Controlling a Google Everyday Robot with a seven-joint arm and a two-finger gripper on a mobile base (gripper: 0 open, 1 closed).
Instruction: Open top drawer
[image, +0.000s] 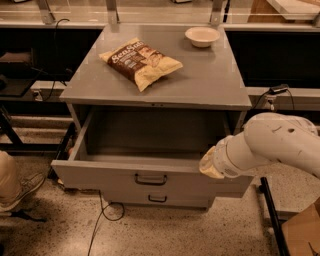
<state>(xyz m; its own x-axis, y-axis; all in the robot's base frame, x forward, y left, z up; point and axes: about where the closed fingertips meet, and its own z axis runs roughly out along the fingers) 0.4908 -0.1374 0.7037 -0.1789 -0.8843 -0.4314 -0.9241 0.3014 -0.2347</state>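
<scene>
Since the top drawer (100, 176) stands pulled far out in front of the cabinet (210, 75), the task seems almost done. The gripper (211, 163) lies at the cabinet's front right, against the drawer rim, probably for pulling; its grasp cannot be told.

Pincer (208, 164) at right front rim of top drawer (105, 176) — bag (141, 62), bowl (202, 36) on cabinet (212, 82).

Arm (280, 145): white, thick-jointed; seen coming in from the right and extended leftward, below the front right corner of the table (215, 85). Gripper (211, 164): cream-coloured end at the arm's left tip, held at the open drawer's front rim.
</scene>
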